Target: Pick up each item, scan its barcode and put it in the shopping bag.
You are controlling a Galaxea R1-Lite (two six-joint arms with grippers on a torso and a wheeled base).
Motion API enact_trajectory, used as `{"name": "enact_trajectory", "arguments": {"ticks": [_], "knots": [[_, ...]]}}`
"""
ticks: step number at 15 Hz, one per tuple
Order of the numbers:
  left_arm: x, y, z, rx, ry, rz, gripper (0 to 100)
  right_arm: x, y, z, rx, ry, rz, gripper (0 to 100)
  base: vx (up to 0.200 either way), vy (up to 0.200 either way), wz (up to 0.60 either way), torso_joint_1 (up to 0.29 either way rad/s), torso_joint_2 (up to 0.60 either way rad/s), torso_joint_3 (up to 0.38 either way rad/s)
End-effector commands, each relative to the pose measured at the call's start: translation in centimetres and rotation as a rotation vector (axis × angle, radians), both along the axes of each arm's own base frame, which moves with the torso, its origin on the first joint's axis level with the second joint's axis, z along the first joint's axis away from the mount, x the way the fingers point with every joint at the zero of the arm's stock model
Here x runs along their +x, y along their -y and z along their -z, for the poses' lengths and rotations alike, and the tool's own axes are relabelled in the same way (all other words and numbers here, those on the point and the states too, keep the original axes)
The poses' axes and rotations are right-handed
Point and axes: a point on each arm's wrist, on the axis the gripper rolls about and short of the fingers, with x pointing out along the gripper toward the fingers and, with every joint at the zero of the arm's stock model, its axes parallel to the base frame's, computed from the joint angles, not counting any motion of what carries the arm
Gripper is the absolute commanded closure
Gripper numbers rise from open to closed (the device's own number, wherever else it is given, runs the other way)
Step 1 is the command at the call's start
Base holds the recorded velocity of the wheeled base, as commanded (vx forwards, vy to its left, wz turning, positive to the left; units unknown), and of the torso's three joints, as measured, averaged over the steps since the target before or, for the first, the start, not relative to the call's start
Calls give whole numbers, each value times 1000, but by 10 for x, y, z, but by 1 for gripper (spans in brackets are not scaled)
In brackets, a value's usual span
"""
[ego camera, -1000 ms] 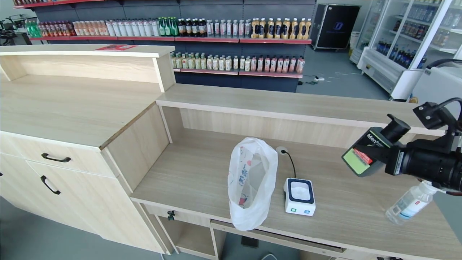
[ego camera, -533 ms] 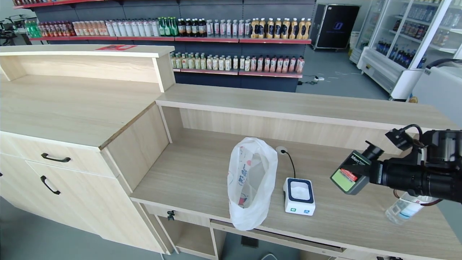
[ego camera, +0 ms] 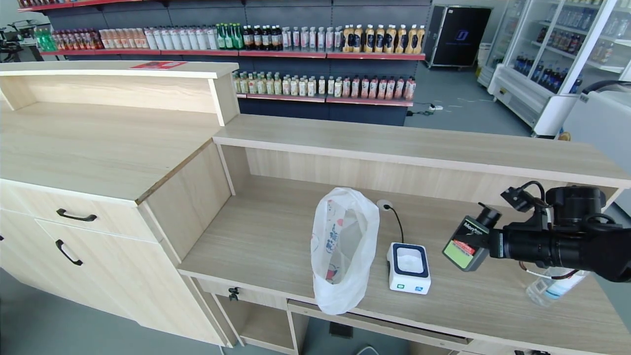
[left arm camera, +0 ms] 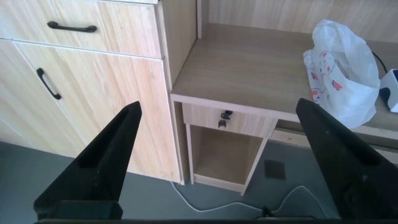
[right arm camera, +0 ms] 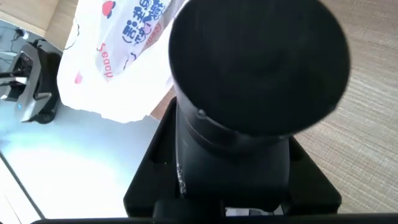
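Note:
A black bottle with a green and red label hangs tilted above the counter, just right of the white barcode scanner. My right gripper is shut on it. In the right wrist view the bottle's black cap is close up, with the shopping bag behind it. The white shopping bag stands open on the counter, left of the scanner. My left gripper is open and holds nothing, low in front of the counter's left end, with the bag farther off.
A clear water bottle stands on the counter near its right front corner, under my right arm. A raised back ledge runs behind. The scanner's cable leads to a hole at the back. A higher cabinet stands to the left.
My right arm has come down and to the left with the black bottle, nearer the scanner. The bag, scanner and water bottle have stayed put.

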Motion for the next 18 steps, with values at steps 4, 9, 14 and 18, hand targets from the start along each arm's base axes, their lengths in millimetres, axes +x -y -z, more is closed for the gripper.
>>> {"name": "enact_trajectory", "arguments": {"ticks": [4,9,14,18], "knots": [[0,0,0,0,1,0,0,19,-7,22,-40,-16,-62,100,0,0,0,0,0,0],[0,0,0,0,1,0,0,14,-19,39,-65,-52,-118,100,0,0,0,0,0,0],[0,0,0,0,1,0,0,24,-24,46,-62,-54,-135,100,0,0,0,0,0,0],[0,0,0,0,1,0,0,29,-27,49,-38,-40,-165,100,0,0,0,0,0,0]]}}
